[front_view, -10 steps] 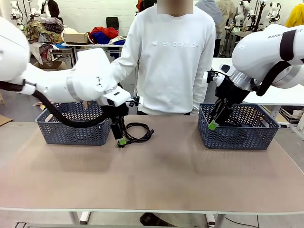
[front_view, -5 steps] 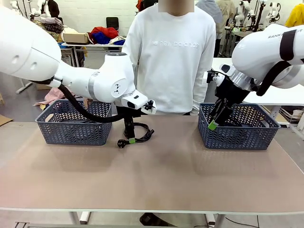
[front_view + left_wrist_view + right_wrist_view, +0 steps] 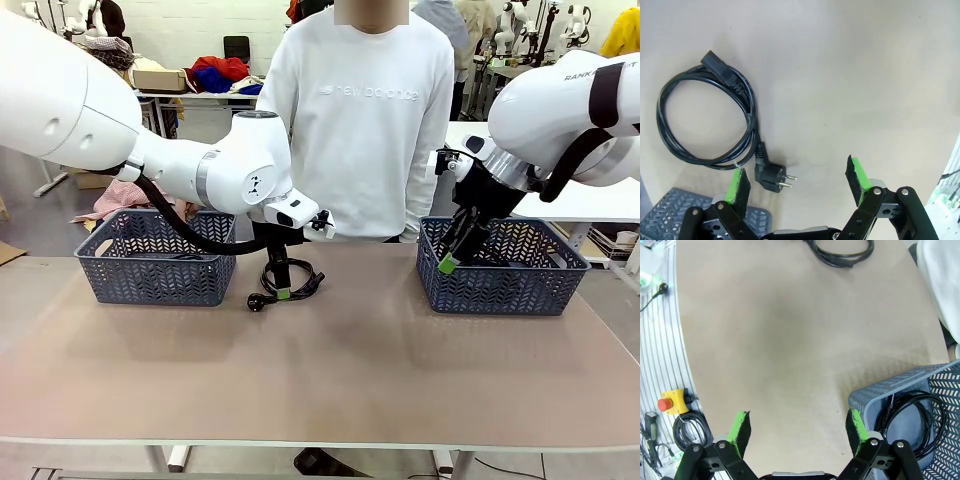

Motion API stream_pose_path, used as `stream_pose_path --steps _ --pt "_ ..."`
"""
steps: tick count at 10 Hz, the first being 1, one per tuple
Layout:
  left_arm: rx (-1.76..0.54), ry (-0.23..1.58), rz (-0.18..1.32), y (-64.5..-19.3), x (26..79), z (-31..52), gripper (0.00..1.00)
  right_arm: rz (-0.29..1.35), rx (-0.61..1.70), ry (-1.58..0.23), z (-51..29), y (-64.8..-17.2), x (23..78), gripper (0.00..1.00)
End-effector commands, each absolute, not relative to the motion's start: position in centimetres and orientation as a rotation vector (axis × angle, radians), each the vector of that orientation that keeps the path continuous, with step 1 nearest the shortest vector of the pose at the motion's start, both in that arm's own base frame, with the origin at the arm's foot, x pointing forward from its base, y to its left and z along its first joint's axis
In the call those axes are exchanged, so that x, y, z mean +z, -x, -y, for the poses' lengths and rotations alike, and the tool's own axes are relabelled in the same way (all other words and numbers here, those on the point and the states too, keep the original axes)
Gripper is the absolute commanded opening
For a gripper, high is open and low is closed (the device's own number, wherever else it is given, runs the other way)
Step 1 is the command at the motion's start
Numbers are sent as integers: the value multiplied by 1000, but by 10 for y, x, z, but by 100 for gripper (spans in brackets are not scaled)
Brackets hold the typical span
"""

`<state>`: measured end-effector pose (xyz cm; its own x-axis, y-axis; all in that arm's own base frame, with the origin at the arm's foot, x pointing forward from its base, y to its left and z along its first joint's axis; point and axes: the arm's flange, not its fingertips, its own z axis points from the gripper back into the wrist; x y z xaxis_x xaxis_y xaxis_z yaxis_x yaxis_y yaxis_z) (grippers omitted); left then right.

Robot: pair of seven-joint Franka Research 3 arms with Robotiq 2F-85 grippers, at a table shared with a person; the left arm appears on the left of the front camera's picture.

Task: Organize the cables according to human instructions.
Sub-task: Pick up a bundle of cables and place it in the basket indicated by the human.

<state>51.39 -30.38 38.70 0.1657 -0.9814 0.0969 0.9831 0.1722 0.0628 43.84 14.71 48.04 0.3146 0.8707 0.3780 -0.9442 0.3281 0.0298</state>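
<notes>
Coiled thin black power cord (image 3: 290, 280) lies loose on the tan desk (image 3: 330, 370), near the far edge, just beside the right end of the left dark-blue plastic mesh basket (image 3: 155, 260). Left gripper (image 3: 281, 290) hangs right over it, fingers pointing down, jaws spread wide, nothing held. In the left wrist view the cord loop (image 3: 707, 120) sits off to one side of the gripper (image 3: 797, 182): the round two-pin plug (image 3: 769, 177) lies between the green pads, nearer one pad (image 3: 736, 184), while the loop and the black connector end (image 3: 717, 70) lie outside the jaws. Basket corner (image 3: 675, 215) shows just behind that pad.

Right gripper (image 3: 452, 255) hovers at the near-left corner of the right dark-blue mesh basket (image 3: 500, 265), jaws released wide, empty. The right wrist view shows another coiled black cord (image 3: 912, 422) lying inside that basket (image 3: 900, 390), beside one green pad (image 3: 856, 427); the gripper (image 3: 797, 432) itself is over bare desk.

Room: middle and near half of the desk bare, wide open between the baskets. Person in a white sweatshirt (image 3: 365, 120) stands at the far edge between the baskets, close behind the cord. Left arm's thick black hose (image 3: 185, 230) drapes across the left basket.
</notes>
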Motion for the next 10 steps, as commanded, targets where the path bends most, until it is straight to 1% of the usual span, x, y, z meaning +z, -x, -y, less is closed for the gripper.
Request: stream_pose_path --steps 1,4,8,10 --pt "-1399 10 128 -511 386 299 100 324 1213 -262 -148 -438 483 100" --pt "-1399 17 125 -514 387 304 100 324 1213 -262 -148 -438 483 100" --pt "-1425 13 63 -543 376 314 100 324 1213 -262 -148 -438 483 100" --pt "-1440 1 59 -560 365 322 100 324 1213 -262 -148 -438 483 100"
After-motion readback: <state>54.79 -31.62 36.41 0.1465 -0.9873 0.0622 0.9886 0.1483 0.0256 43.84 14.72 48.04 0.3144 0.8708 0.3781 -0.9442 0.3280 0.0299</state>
